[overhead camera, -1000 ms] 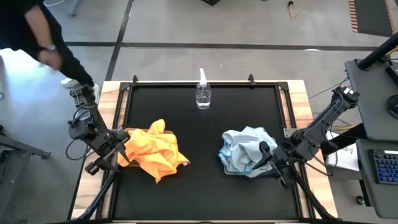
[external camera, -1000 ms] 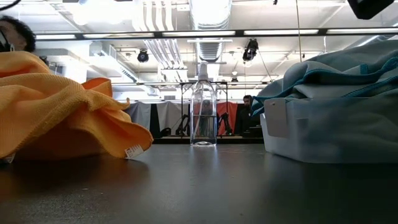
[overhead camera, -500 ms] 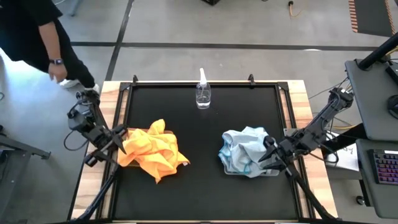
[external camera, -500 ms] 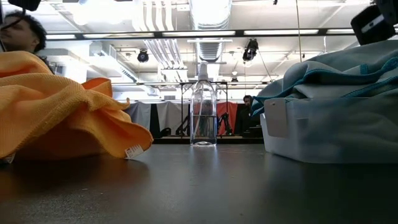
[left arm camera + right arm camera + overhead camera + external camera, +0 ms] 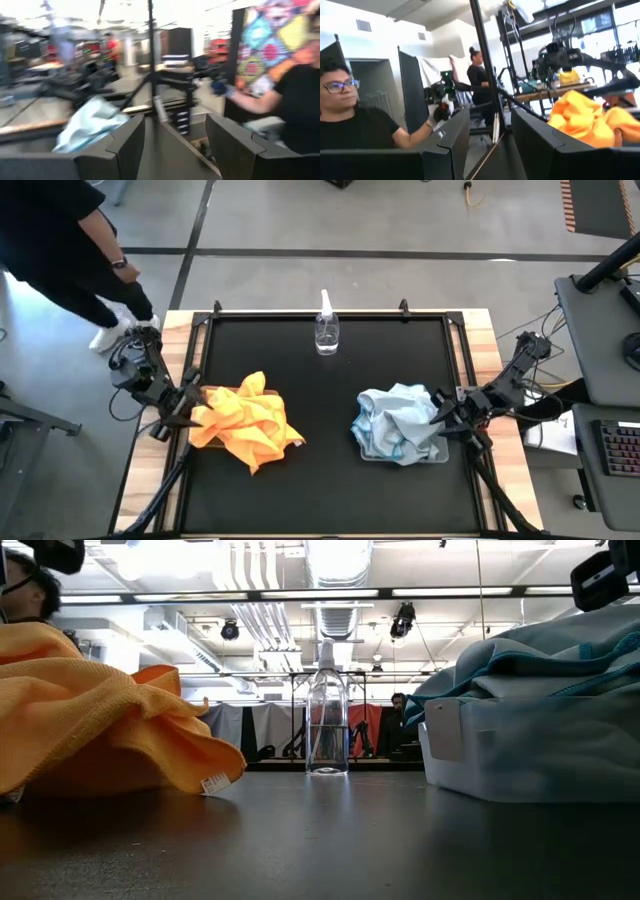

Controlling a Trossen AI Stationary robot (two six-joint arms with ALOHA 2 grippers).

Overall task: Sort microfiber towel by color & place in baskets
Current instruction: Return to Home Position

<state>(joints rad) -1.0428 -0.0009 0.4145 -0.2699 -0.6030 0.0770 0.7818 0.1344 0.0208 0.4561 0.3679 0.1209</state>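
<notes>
No legible text, labels or numbers; towel tag (image 5: pixel 214 783) unreadable.

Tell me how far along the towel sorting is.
Done: pale blue-grey microfiber cloths fill the translucent plastic tray; bright orange microfiber cloths lie in one heap, the tray under them mostly hidden. In hand: nothing; left gripper and right gripper are open, empty, beside those piles. Left: probably just returning home.

The orange towels (image 5: pixel 245 420) are soft, napped cloth with a fine woven grain. The blue-grey towels (image 5: pixel 400 415) are similar cloth with stitched hems. Their basket (image 5: pixel 520 755) is frosted translucent plastic. The spray bottle (image 5: pixel 327 330) is clear and glossy. The surface (image 5: pixel 330 490) is matt black, and its border (image 5: pixel 482 340) is pale bare wood.
</notes>
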